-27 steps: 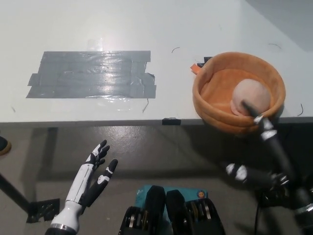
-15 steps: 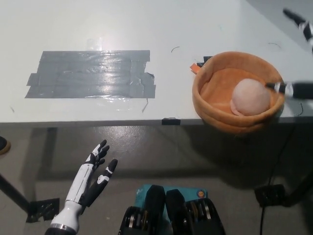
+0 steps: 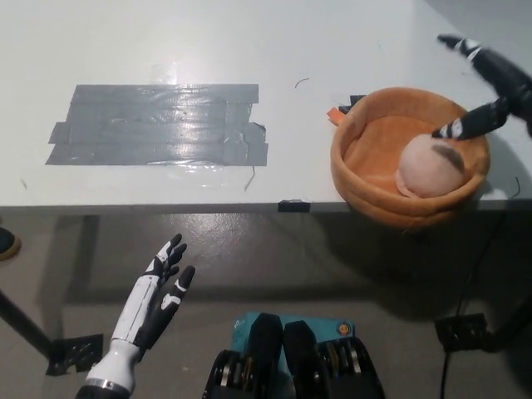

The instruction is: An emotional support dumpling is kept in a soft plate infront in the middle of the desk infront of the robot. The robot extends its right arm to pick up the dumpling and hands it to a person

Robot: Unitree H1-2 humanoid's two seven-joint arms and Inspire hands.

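White desk (image 3: 249, 33): round pale-pink dumpling (image 3: 430, 165).

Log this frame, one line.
right hand: open, over bowl | dumpling: in bowl, ungrasped | left hand: open, idle

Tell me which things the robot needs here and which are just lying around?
Needed: dumpling; soft orange plate holding it; black right hand, open above it.

Lying around: grey tape patch on the desk; white left hand, resting open, lower left.
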